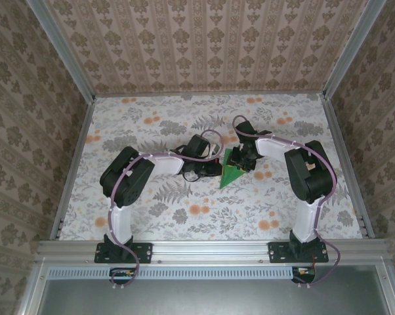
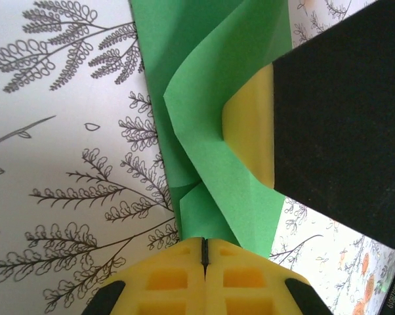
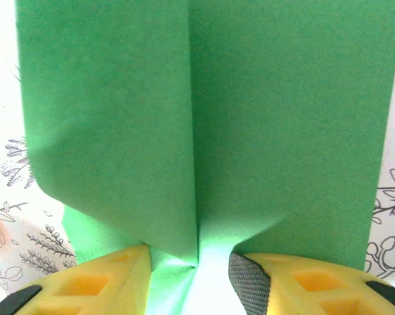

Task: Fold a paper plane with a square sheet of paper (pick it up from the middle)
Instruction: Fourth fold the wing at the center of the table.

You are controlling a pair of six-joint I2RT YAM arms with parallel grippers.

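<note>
Right wrist: paper [image 3: 119, 98] inside right gripper [image 3: 191, 264]

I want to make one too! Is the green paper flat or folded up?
Folded. The green paper shows a straight crease down its middle, and layered flaps overlap near the left claw.

The sheet of paper [image 1: 230, 176] lies on the table [image 1: 151, 216] near its middle, between the two grippers. The left gripper [image 1: 216, 169] meets the sheet from 9 o'clock. The right gripper [image 1: 243, 160] sits on it from 1 o'clock, so the two tips are just beside each other. In the left wrist view, one right-gripper finger rests on the sheet at 3 o'clock, with a fold of paper beneath it. In the right wrist view, a crease runs toward 12 o'clock out of the gap between that gripper's fingers [image 3: 99, 285], with paper on either side.
</note>
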